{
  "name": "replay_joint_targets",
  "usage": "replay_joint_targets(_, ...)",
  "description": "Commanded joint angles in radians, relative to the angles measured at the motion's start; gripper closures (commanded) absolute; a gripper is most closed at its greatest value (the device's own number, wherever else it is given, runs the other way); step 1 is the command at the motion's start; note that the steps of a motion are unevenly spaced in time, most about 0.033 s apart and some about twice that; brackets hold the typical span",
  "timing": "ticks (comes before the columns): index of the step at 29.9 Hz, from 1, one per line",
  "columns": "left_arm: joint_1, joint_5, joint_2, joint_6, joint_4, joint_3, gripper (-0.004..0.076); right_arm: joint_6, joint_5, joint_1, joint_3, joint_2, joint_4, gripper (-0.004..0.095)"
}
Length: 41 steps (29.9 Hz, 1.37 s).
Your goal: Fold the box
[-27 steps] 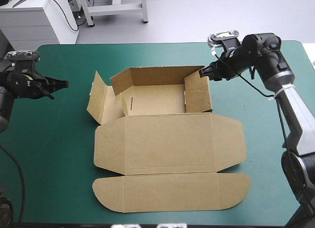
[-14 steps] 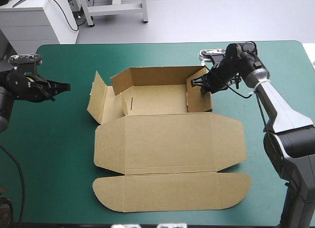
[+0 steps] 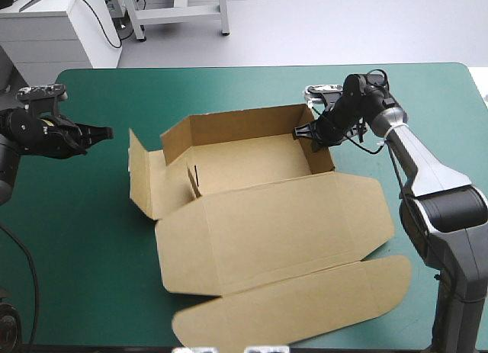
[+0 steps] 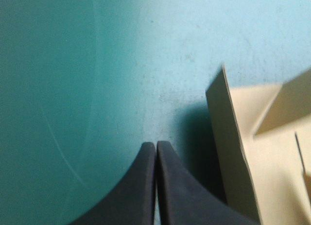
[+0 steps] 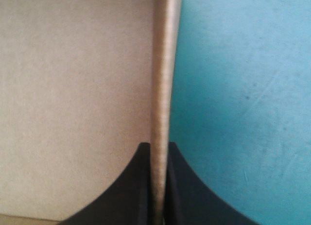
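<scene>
The brown box (image 3: 267, 216) lies mid-table as an open tray with its lid and rounded front flap spread flat toward the near edge. My right gripper (image 3: 306, 131) is shut on the tray's right wall at its far corner. In the right wrist view the wall's edge (image 5: 164, 64) runs straight out between my right gripper's (image 5: 158, 148) fingers. My left gripper (image 3: 107, 130) is shut and holds nothing, a short way left of the box's upright left flap (image 3: 137, 170). From the left wrist, that flap (image 4: 233, 137) stands just ahead and to one side of my left gripper (image 4: 156, 145).
Bare teal-green cover (image 3: 84, 216) shows between the left gripper and the box. The rounded front flap (image 3: 305, 307) reaches close to the table's near edge. The right arm stretches over the table's right side.
My right gripper moved in and shut on the right wall. The whole box has since turned, its far side swinging left and its lid end swinging right. The left arm barely moved.
</scene>
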<state>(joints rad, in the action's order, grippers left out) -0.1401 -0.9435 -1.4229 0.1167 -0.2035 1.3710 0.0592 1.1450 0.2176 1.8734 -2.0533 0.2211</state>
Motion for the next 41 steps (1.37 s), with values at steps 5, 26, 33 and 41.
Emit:
replay_joint_targets(5, -0.212, 0.033, 0.033, 0.084, -0.404, 0.032, 0.0732, 0.06, 0.023, -0.033, 0.026, 0.121, 0.053, 0.0928)
replay_joint_targets(26, -0.293, -0.235, -0.035, 0.387, -1.1, 0.032, 0.0732, 0.131, 0.029, -0.191, 0.023, 0.427, 0.311, 0.0928)
replay_joint_targets(33, -0.189, -0.295, -0.032, 0.416, -1.181, 0.032, 0.0732, 0.151, -0.064, -0.189, 0.023, 0.433, 0.465, 0.0928)
replay_joint_targets(41, -0.173, -0.342, -0.003, 0.452, -1.248, 0.032, 0.0732, 0.155, -0.145, -0.145, 0.023, 0.427, 0.422, 0.0925)
